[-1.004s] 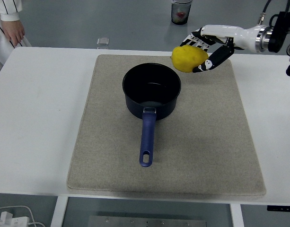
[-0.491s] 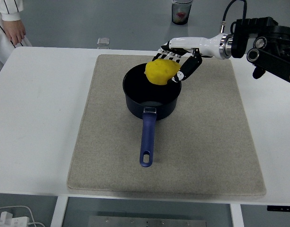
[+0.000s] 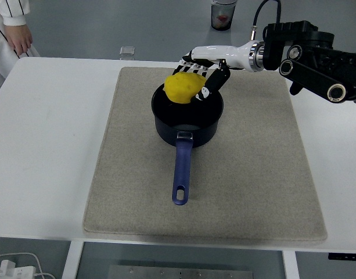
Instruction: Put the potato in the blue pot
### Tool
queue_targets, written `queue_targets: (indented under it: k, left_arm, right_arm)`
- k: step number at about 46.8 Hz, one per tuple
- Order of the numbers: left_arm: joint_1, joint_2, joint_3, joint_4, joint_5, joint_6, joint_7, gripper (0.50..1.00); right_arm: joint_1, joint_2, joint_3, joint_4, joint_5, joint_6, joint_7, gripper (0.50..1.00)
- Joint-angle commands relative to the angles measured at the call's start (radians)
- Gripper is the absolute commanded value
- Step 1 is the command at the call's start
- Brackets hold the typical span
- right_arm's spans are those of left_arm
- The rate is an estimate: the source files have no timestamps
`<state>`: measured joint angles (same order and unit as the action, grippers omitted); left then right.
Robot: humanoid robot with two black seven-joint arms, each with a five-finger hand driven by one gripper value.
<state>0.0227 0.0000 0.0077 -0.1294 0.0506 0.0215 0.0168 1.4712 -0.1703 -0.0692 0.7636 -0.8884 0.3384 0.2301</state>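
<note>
Yellow potato, grasped by the right robot hand, hangs seemingly directly above the blue pot.

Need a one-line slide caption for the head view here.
Right hand holds the yellow potato over the open blue pot on the grey mat.

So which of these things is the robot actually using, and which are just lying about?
In use:
- potato, yellow, held above the pot
- blue pot, long handle toward the near edge
- right hand, gripping the potato

Just there:
- grey mat under the pot
- small clear object at the table's far edge
- cup on the floor
- person at top left
</note>
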Motion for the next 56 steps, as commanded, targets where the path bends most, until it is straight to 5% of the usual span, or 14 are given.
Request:
queue_targets:
  k: [1,26,36,41,56]
  left_arm:
    - [0.000,0.000,0.000,0.001,0.000,0.000,0.000,0.996]
    - [0.000,0.000,0.000,0.001,0.000,0.000,0.000,0.996]
    - [0.000,0.000,0.000,0.001,0.000,0.000,0.000,0.996]
    - [0.000,0.000,0.000,-0.001,0.000,0.000,0.000,0.996]
    - [0.000,0.000,0.000,0.001,0.000,0.000,0.000,0.996]
  right_arm:
    - [-0.006,0.008,0.003,0.000,0.000,-0.004,0.000,0.500]
    - [-0.046,0.037,-0.014,-0.047,-0.018,-0.004,0.000,0.500]
    - [-0.054,0.037,-0.020,-0.047,-0.012,-0.005,0.000,0.780]
    - [-0.054,0.037,-0.020,-0.047,-0.009,-0.007,0.002,0.848]
    - [-0.057,0.035,-0.020,-0.047,-0.006,-0.004,0.002,0.889]
